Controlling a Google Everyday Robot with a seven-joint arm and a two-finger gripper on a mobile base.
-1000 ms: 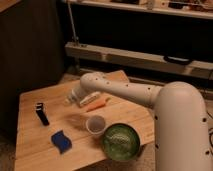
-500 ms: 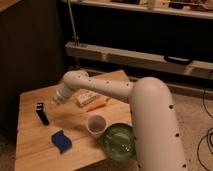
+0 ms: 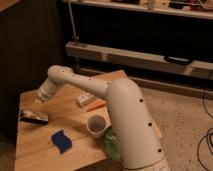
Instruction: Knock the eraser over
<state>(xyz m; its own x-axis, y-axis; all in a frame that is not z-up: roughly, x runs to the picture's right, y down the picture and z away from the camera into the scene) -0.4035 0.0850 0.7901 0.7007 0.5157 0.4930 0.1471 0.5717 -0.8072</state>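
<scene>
Eraser, a narrow black block with a pale strip, lies near the bench's left edge, long axis roughly along that edge-to-centre line. Just beyond and above it hangs the gripper; whether its fingers are spread is unclear. Nearer: soft blue sponge, white cup.

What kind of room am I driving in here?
Probably a lab or workshop: a wooden table, metal shelving behind, cables on speckled carpet. The gripper hangs over the table above the eraser.
</scene>
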